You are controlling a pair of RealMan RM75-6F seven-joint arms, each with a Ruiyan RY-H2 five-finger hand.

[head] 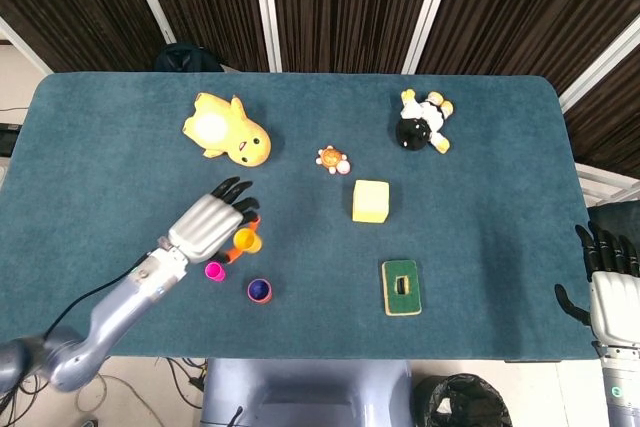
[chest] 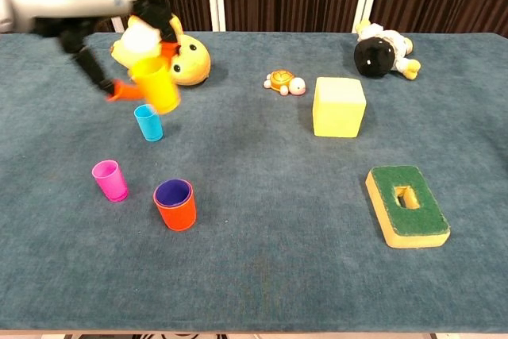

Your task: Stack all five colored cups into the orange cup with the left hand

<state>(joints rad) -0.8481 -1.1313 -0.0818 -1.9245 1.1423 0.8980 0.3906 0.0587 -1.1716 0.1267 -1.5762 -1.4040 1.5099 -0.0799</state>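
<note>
Gripping a small yellow plastic cup, the left hand holds it lifted clear of the teal cloth-covered table, its orange-tipped fingers pinching the cup from the side; the chest view shows hand and cup blurred, the cup tilted with its mouth up. Below it on the table stands a small light-blue plastic cup, upright. Nearer the front edge stands the orange plastic cup, upright, with a purple cup nested inside so that only the purple rim and interior show. Just to its left, apart from it, a small magenta plastic cup stands upright. In the head view the held cup sits above the area between the magenta and the orange cup. Behind the cups lies a yellow plush duck toy on its side. Toward the middle of the table a small orange toy turtle rests close to a pale yellow foam cube. At the far right lies a black-and-white plush toy. Near the front right lies a yellow sponge block with a green top and a rectangular hole. The right hand hangs off the table's right edge, fingers spread and holding nothing.
</note>
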